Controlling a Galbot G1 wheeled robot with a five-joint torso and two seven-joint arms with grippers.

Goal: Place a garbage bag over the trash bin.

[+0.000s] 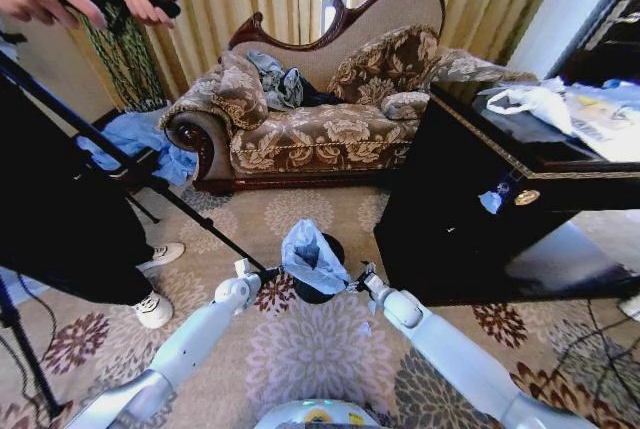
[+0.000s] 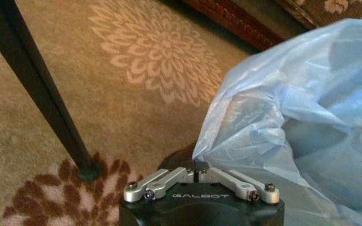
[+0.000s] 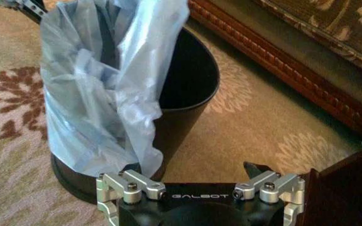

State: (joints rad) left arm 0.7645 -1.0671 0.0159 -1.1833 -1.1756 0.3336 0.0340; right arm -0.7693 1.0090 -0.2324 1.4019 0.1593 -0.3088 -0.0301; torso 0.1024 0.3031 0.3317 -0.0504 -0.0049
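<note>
Your left hand (image 1: pixel 268 274) sits at about 9 o'clock of the trash bin (image 1: pixel 330 251), low over the patterned carpet (image 1: pixel 310 349). In the left wrist view its fingers (image 2: pixel 168 178) are drawn together to a point, pinching the edge of the garbage bag (image 2: pixel 307 122) right at the tips. Clenched on the bag, then.

Your right hand (image 1: pixel 357 280) sits at about 3 o'clock of the bin, just beside its wall. In the right wrist view the two fingers (image 3: pixel 259 169) stand well apart, released. A fold of the garbage bag (image 3: pixel 99 94) hangs down to the finger on that side; you cannot tell whether it touches. The other finger is clear of everything.

The bag (image 1: pixel 310 254) is bunched and standing up over the bin's mouth, pale blue and crinkled. Part of it drapes down the outside of the trash bin (image 3: pixel 187 89) on the left-hand side; the far half of the rim is bare and the black inside is open to view.

The bin stands on the carpet, a sofa (image 1: pixel 320 109) at 12 o'clock, a dark cabinet (image 1: pixel 490 199) at 2 o'clock. A black tripod leg (image 2: pixel 43 94) plants on the carpet near your left hand.
</note>
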